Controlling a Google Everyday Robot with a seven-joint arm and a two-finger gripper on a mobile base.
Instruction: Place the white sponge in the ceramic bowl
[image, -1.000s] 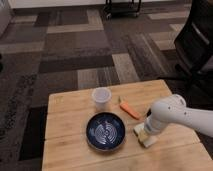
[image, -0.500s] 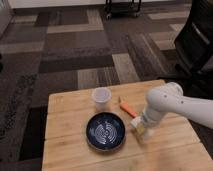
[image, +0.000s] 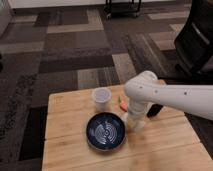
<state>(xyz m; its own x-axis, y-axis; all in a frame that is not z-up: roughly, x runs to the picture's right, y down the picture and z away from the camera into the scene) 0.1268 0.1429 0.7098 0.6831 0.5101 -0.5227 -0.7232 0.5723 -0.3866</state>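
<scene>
While the gripper (image: 134, 121) hangs just right of the bowl (image: 106, 131), clenched on what looks like the sponge (image: 136, 124), the pale block sits at the bowl's right rim rather than over its middle. Letting go here could drop the sponge on the rim, so it tips back onto the table (image: 160, 147). The arm (image: 165, 95) could also brush the cup (image: 101, 99) on the bowl's far side.
</scene>
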